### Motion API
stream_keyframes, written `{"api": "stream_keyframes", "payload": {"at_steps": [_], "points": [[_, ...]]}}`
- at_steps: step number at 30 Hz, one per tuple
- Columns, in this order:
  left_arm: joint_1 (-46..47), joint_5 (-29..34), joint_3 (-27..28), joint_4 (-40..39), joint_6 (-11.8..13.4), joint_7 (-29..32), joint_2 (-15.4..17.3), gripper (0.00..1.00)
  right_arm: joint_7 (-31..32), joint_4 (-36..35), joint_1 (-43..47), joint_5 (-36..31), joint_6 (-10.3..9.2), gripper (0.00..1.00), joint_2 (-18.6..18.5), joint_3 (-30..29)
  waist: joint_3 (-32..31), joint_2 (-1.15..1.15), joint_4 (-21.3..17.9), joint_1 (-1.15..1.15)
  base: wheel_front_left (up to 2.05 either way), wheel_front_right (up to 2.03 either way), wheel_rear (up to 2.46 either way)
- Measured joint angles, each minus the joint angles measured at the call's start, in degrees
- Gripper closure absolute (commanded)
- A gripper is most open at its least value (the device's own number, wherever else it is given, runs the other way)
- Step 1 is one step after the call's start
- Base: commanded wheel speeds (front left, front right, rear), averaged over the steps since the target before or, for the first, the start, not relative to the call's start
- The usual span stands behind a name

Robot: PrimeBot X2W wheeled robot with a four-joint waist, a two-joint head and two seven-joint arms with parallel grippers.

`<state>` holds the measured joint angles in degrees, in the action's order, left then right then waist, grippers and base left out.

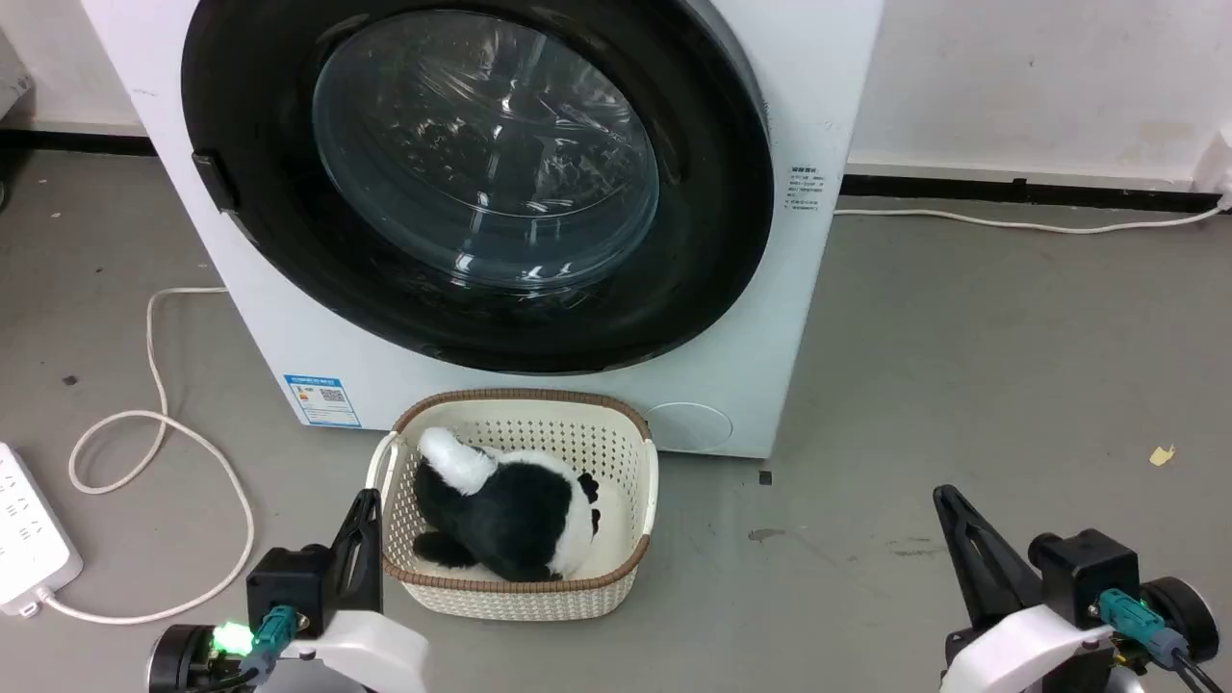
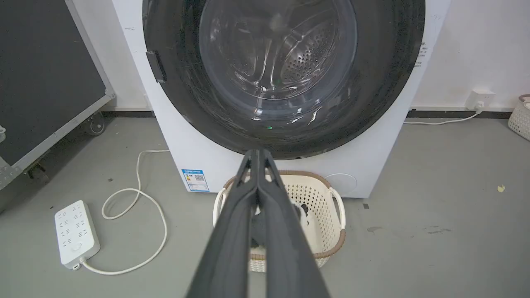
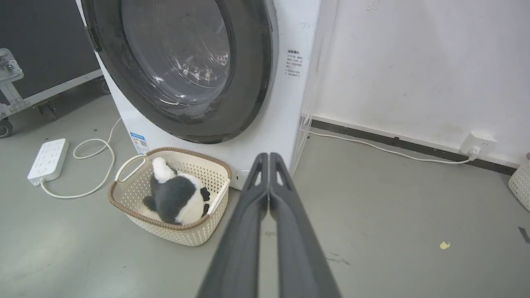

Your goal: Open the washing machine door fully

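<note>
The white washing machine (image 1: pixel 808 115) stands ahead on the grey floor, also seen in the wrist views (image 2: pixel 182 149) (image 3: pixel 285 107). Its round door (image 1: pixel 712 212) (image 2: pixel 385 82) (image 3: pixel 248 82), black rimmed with a clear glass bowl, lies flat against the front, closed. A small dark latch handle (image 1: pixel 214 181) sits on the rim's left edge. My left gripper (image 1: pixel 364 502) (image 2: pixel 257 154) is shut with nothing in it, low beside the basket. My right gripper (image 1: pixel 945 498) (image 3: pixel 268 156) is shut and bare, low at the right, well short of the machine.
A cream wicker-rimmed basket (image 1: pixel 630 534) holding a black-and-white plush toy (image 1: pixel 500 515) stands on the floor right below the door. A white power strip (image 1: pixel 29 539) and looped cable (image 1: pixel 154 423) lie at the left. A dark wheeled case (image 2: pixel 45 78) stands further left.
</note>
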<state>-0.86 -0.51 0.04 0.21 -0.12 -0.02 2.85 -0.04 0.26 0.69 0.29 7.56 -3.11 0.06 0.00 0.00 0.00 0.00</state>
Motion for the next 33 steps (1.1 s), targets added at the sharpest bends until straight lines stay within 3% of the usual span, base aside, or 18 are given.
{"api": "stream_keyframes", "payload": {"at_steps": [33], "points": [[0.0,0.0,0.0,0.0,0.0,0.0,0.0,1.0,0.0,0.0,0.0,0.0,0.0,1.0,0.0,0.01,0.0,0.0,0.0,0.0,0.0,0.0,0.0]]}}
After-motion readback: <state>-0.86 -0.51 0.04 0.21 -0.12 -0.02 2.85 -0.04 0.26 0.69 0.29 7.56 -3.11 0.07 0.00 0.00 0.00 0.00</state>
